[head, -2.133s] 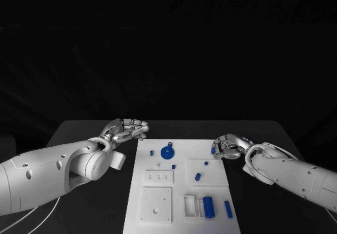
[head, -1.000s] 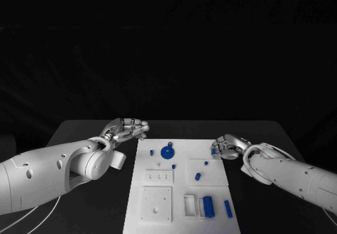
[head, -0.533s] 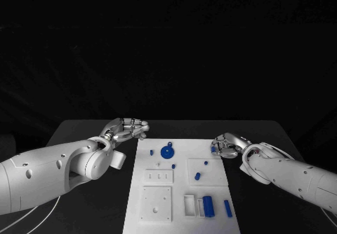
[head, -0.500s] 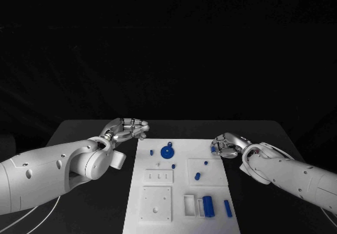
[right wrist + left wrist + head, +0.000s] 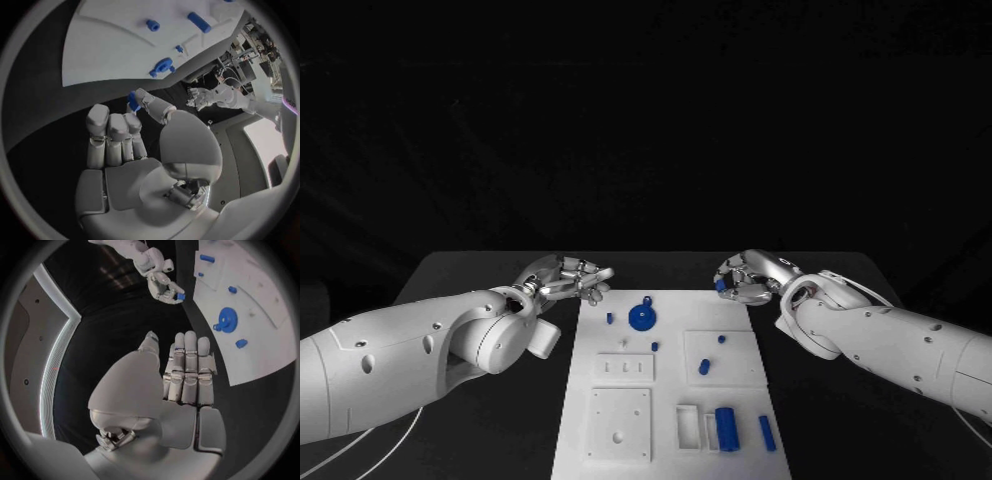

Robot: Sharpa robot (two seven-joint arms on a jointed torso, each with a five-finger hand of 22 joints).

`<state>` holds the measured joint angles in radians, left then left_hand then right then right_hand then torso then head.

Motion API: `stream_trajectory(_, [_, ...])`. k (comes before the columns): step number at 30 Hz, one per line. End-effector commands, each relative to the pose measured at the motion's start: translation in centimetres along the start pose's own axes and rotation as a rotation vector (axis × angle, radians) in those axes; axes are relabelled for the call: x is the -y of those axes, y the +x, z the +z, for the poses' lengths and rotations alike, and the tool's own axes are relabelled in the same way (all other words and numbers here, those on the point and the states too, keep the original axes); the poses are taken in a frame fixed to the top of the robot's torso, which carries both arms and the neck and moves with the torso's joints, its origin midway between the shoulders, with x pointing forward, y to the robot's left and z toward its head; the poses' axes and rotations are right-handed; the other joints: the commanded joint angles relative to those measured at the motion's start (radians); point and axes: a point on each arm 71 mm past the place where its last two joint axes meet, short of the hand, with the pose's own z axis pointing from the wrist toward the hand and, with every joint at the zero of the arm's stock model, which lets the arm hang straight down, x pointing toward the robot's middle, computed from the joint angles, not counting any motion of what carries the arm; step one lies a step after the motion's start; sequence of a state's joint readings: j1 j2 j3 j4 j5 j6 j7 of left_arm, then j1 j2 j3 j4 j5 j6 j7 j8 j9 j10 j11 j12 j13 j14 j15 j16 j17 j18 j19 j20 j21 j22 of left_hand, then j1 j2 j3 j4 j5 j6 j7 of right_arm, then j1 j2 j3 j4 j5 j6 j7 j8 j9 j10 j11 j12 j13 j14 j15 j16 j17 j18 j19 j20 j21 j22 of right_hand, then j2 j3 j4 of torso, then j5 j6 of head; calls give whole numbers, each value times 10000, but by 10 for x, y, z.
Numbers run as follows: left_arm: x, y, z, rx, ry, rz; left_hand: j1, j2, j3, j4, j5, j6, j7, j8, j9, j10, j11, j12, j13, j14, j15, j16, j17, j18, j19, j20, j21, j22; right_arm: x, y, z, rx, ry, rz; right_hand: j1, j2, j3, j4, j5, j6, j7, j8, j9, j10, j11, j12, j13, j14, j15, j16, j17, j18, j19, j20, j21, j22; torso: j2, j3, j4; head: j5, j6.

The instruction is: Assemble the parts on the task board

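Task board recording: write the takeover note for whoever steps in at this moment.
Right robot hand: pinches a small blue part, off the task board's far right corner.
Left robot hand: holds nothing, fingers apart, by the board's far left corner.
On the board: blue gear at the far end, blue cylinder and blue bar at the near end, small pegs between.
Done: one part picked.
Left: seat it, then assemble the rest.

A matte black rectangular table (image 5: 473, 270) stands against a dark backdrop running from nine to three o'clock.
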<state>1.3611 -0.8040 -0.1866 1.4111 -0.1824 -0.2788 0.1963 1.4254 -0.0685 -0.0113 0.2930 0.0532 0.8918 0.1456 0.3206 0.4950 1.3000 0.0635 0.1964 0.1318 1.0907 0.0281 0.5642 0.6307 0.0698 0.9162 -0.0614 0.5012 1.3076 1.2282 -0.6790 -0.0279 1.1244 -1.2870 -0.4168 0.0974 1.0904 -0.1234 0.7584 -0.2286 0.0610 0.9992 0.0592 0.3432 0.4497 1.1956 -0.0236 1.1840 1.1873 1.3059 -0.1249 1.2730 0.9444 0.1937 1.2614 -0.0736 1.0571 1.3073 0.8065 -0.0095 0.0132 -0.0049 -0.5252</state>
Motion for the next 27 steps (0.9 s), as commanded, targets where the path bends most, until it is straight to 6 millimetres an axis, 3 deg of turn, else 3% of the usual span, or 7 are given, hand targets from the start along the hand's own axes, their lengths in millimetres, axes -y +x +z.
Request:
stream_trajectory(1, [-7, 10, 2, -811, -1249, 957, -392, -71, -31, 0, -40, 132, -44, 32, -6, 284, -147, 125, 138, 280, -184, 351, 233, 210, 264, -162, 332, 264, -20, 3, 5, -646, 296, -1418, 52, -12, 67, -22, 19, 423, 293, 97, 228, 79, 6, 52, 2, -8, -51, -52, 13, 681, 43, -33, 46, 142, -85, 12, -52, 76, 32])
stream_trajectory(6, [-9, 17, 4, -986, -1680, 1360, -775, -211, 8, -14, -20, 134, -174, -48, -54, 1103, -417, 605, 491, 923, -604, 1143, 687, 283, 793, -439, 1012, 286, -52, 7, 12, -928, 20, -2022, 51, -43, 120, -43, -15, 443, 287, 99, 235, 75, 1, 43, -5, -7, -55, -58, 13, 681, 51, -37, 39, 135, -164, 13, -58, 145, 64])
stream_trajectory(8, [-9, 20, 5, -1098, -1885, 1527, -1230, -233, 33, -27, -27, 101, -220, -131, -99, 1263, -492, 809, 695, 978, -774, 1540, 938, 300, 901, -599, 1393, 274, -67, 9, 14, -927, -221, -2234, 38, -45, 139, -38, -40, 445, 287, 95, 236, 77, 0, 43, -4, -6, -55, -62, 12, 681, 55, -36, 36, 131, -189, 13, -55, 186, 55])
stream_trajectory(13, [-11, 26, 7, -1327, -2275, 1799, -2058, -291, 295, -2, -47, 52, -232, -278, -171, 1244, -528, 1146, 1090, 873, -907, 2046, 1216, 251, 798, -814, 1907, 254, -102, 18, 17, -797, -738, -2349, 44, -86, 216, -44, -47, 463, 281, 93, 242, 82, -4, 37, -9, 0, -56, -70, 9, 681, 67, -34, 28, 123, -260, -12, -37, 209, 54])
stream_trajectory(18, [-12, 32, 9, -1434, -2502, 1880, -2755, -343, 626, 6, -40, 54, -225, -367, -210, 999, -516, 1345, 1397, 694, -920, 2233, 1248, 180, 591, -937, 2168, 218, -128, 26, 20, -773, -1178, -2297, 44, -112, 273, -38, -47, 476, 278, 90, 245, 85, -7, 28, -18, 8, -57, -75, 7, 681, 80, -29, 25, 118, -298, -32, -25, 226, 32])
stream_trajectory(27, [-9, 43, 10, -1432, -2448, 1643, -2818, -261, 906, -6, -47, 40, -149, -441, -280, 549, -429, 1310, 1562, 355, -805, 2134, 1108, 99, 220, -895, 2184, 166, -156, 37, 23, -880, -1755, -2272, 49, -132, 323, -40, -41, 486, 276, 87, 248, 96, -9, 30, -17, 15, -59, -78, 5, 681, 92, -26, 23, 114, -298, -45, -33, 287, 24])
